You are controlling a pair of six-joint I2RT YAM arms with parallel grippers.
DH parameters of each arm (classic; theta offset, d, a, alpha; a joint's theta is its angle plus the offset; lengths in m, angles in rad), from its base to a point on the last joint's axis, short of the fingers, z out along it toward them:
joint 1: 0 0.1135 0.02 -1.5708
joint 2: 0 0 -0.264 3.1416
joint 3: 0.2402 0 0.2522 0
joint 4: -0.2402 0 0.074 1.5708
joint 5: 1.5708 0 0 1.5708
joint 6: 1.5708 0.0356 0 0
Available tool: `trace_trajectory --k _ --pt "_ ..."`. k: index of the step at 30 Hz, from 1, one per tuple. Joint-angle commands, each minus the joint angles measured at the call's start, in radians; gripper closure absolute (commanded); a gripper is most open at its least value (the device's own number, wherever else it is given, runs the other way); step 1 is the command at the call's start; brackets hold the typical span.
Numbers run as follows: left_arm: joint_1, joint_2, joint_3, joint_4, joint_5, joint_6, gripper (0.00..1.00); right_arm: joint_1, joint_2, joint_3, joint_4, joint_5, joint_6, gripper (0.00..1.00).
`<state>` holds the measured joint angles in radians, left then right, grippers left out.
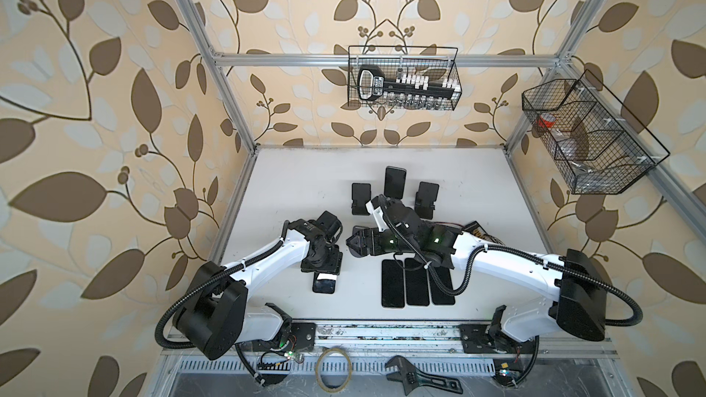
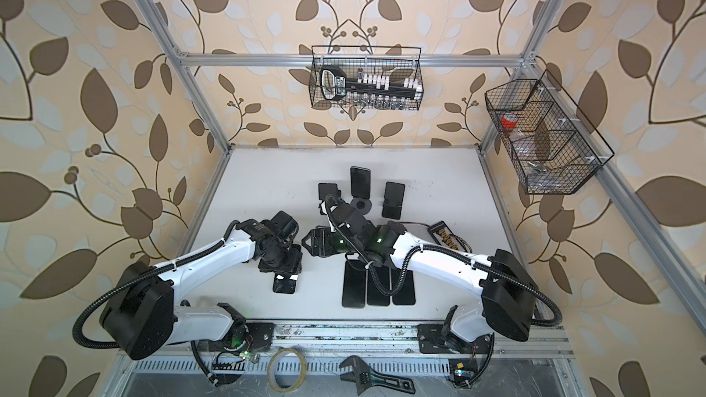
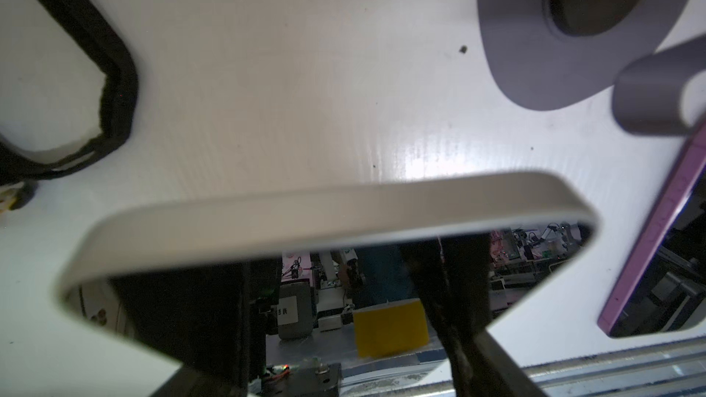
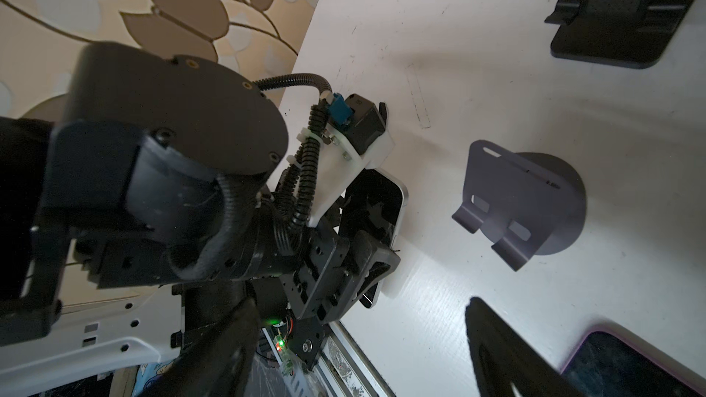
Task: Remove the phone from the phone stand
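One phone [image 4: 376, 200], clamped in left claw [image 4: 366, 261], sits well clear of the empty grey stand [image 4: 523, 204]; long axis steep, lower end near worktop [image 1: 305, 177]; right claw [image 1: 349, 243] spread, holding nothing. I'd lower left arm, lay it flat.

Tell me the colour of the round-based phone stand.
Dark slate grey with a slight purple tint; the right wrist view shows the phone stand best.

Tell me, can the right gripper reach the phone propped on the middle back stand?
Probably yes: the right gripper is open and empty, and nothing covers the propped phone, but the gripper points away from it and must turn first.
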<state>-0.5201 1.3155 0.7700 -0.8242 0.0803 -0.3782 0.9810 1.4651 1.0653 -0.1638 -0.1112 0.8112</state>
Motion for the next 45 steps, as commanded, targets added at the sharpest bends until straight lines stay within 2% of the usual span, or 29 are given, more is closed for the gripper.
trace_trajectory --k 1,19,45 --pt "0.002 -0.006 0.043 -0.026 0.032 -0.022 0.35 0.005 -0.037 -0.02 0.017 0.02 0.002 0.14" --pt "-0.001 0.113 0.044 -0.003 0.085 -0.016 0.35 0.005 -0.185 -0.094 0.031 0.181 0.014 0.14" --pt "-0.001 0.223 0.059 -0.007 0.118 -0.004 0.32 0.005 -0.18 -0.1 0.029 0.167 0.019 0.14"
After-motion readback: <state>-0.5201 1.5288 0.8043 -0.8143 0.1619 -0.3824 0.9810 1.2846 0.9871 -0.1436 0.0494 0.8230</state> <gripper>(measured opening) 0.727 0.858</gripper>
